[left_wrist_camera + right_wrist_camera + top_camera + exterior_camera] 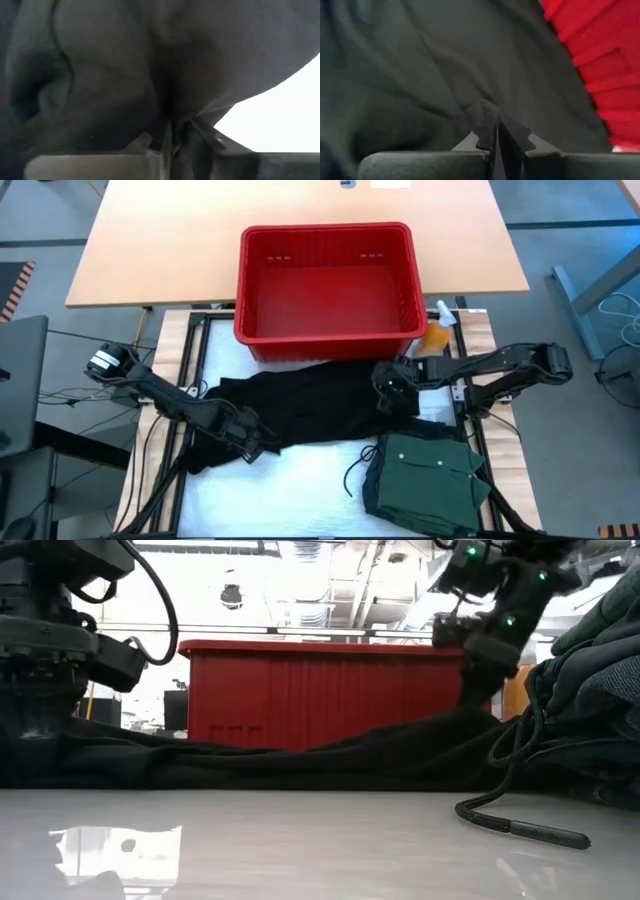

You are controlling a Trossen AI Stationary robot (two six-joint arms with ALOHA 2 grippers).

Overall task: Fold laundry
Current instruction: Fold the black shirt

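A black garment (300, 408) lies stretched out across the white bench (290, 490), just in front of the red basket (330, 280), with its far edge running along the basket's base. The basket sits open and I can see nothing inside it but its own ribbed floor and walls. An orange spray bottle (440, 330) stands at the basket's right corner.

The left gripper (255, 442) is down on the garment's left end, fingers (170, 142) pinched together on a bunch of the black cloth. The right gripper (392, 388) is at the garment's right end near the basket, its fingers (492, 135) closed tight on a fold of the same cloth; from the low view that end is raised a little above the bench.

On the right front of the bench a green buttoned shirt (430, 475) rests on top of other dark clothes, and a dark drawstring (520, 828) trails from that pile onto the white surface
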